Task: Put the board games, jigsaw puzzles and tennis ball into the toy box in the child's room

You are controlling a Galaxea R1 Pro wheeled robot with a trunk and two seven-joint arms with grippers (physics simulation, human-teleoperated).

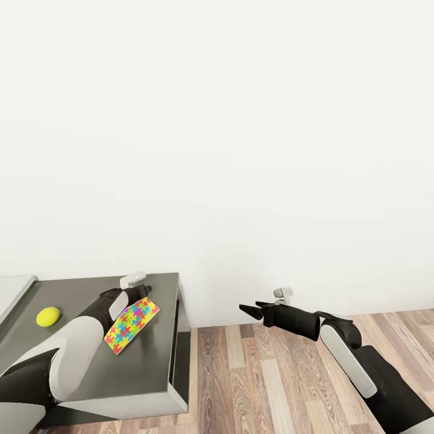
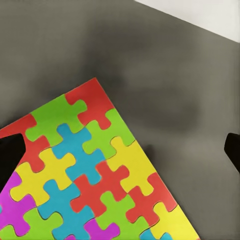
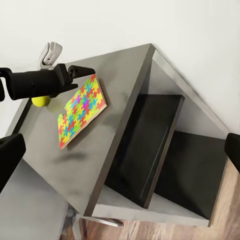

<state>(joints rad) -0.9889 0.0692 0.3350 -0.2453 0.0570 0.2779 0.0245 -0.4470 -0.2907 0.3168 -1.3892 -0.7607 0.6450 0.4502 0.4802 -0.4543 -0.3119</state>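
Observation:
One jigsaw puzzle [image 1: 131, 324] [image 2: 85, 180] [image 3: 80, 110], a multicoloured rectangle, is on the table's dark grey lower wing [image 1: 150, 361] [image 3: 125, 75]. My left gripper [image 1: 143, 295] [image 2: 120, 152] [image 3: 85, 70] hovers over the puzzle's far corner, open, with its fingertips spread wide. The puzzle lies flat. The tennis ball [image 1: 48, 316] [image 3: 40, 101] rests to the puzzle's left. My right gripper [image 1: 250, 311] [image 3: 120, 152] hangs open over the floor, right of the table and pointing toward it. The toy box, board games and bed are out of view.
A white wall rises behind the table. The wing has dark open shelf bays [image 3: 150, 150] under its right end. The paler desk top [image 1: 12, 289] adjoins on the left. Wood-plank floor [image 1: 271, 374] spreads to the right, under my right arm.

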